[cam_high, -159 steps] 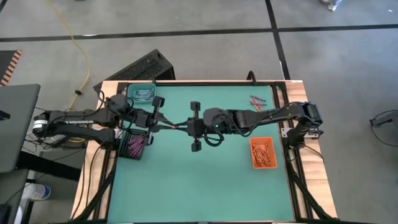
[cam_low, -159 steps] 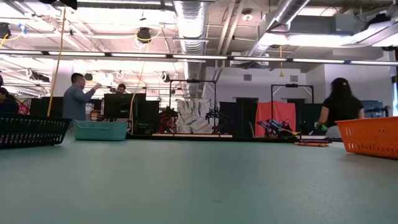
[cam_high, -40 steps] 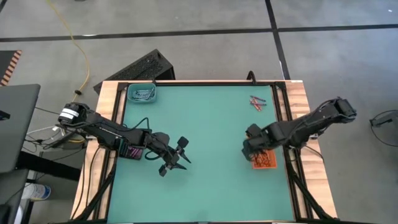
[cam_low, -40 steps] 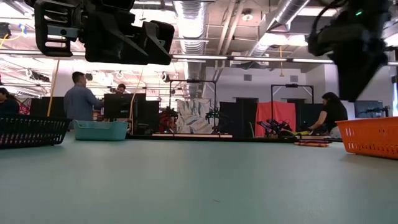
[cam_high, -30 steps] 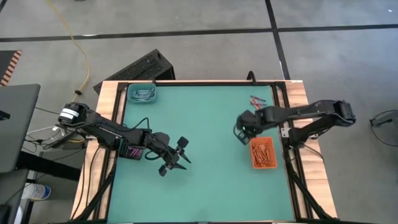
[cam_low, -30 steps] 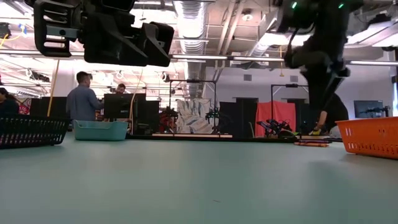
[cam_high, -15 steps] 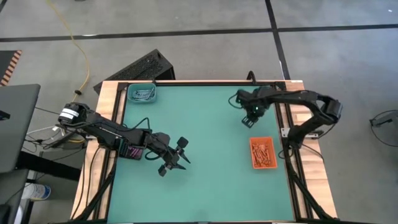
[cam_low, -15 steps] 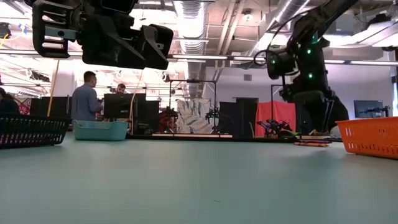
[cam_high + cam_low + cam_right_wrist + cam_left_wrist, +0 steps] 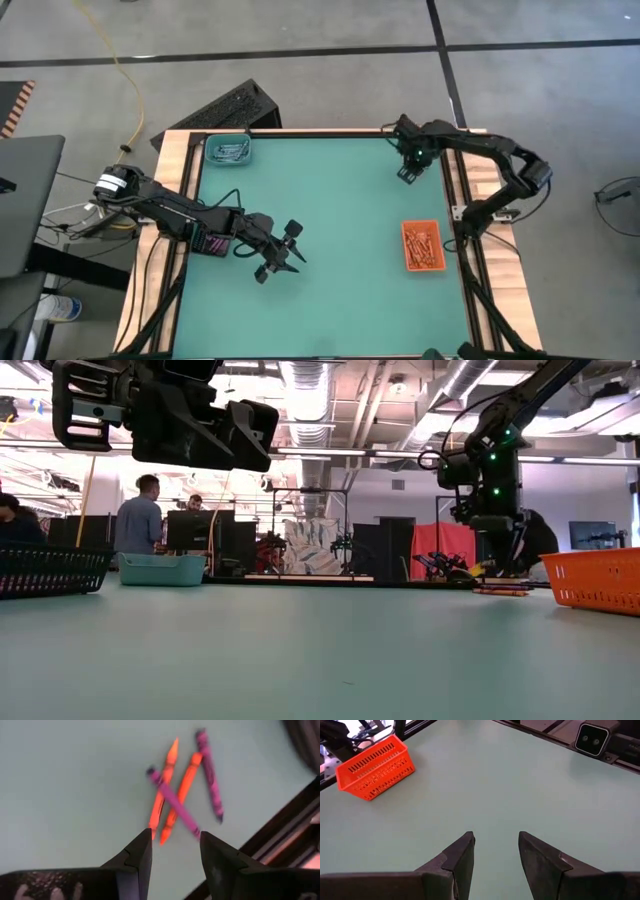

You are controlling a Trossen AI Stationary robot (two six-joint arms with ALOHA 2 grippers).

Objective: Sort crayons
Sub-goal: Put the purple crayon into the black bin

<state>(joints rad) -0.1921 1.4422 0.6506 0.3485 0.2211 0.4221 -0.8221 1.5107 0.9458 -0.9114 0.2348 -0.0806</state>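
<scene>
Two orange-red and two purple crayons (image 9: 172, 802) lie crossed in a loose heap on the green mat at the far right corner; in the low view the crayons (image 9: 500, 591) show as a flat cluster. My right gripper (image 9: 175, 835) hangs open right above them, pointing down, and hides them in the high view, where my right gripper (image 9: 408, 172) stands near the far right edge. My left gripper (image 9: 290, 250) is open over bare mat left of centre, with nothing between its fingers (image 9: 465, 851).
An orange tray (image 9: 421, 246) with orange crayons sits at the right edge, a teal tray (image 9: 229, 151) at the far left corner, and a black tray (image 9: 215, 236) with purple crayons under my left arm. The wooden table frame (image 9: 455, 165) runs close beside the loose crayons.
My right gripper has swung from beside the orange tray toward the table's far edge, turning about as it went and sinking a little. It now stands over the loose crayons at the far right corner.
</scene>
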